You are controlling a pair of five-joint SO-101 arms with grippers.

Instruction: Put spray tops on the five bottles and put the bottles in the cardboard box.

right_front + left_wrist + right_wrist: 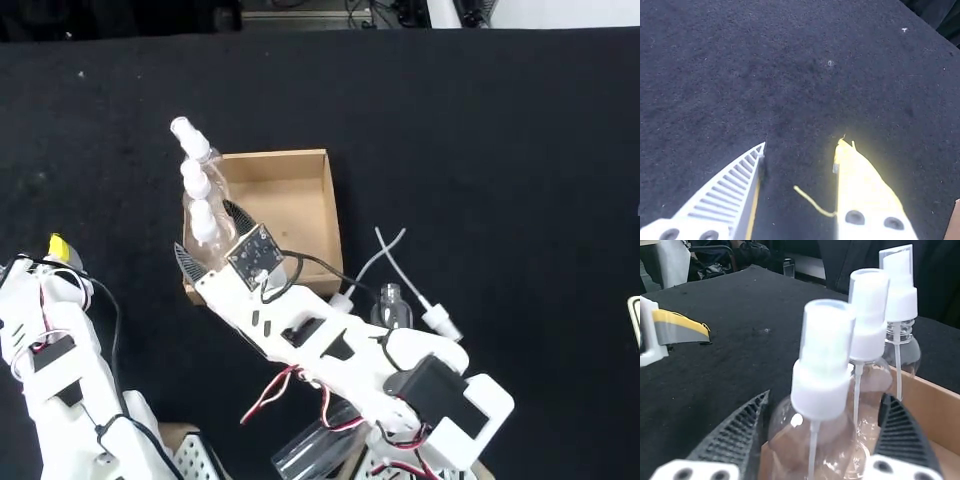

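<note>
The right arm covers the near end of the box point(335, 215). The right gripper point(825, 397) has its black fingers spread either side of the nearest bottle point(790, 435); whether they touch it is unclear. Three clear bottles point(197, 180) with white spray tops stand along the box's left wall. To the right are an uncapped bottle point(392, 303) and loose tops point(441, 320). At the near left, the left gripper point(801, 145) hangs over black cloth point(740, 60), fingers apart.

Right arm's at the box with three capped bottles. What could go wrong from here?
Right gripper: jaws flank the nearest bottle; pulling out crooked might tip it into the two bottles close behind. The uncapped bottle and loose spray tops lie beside that arm; a swing could scatter them.
</note>
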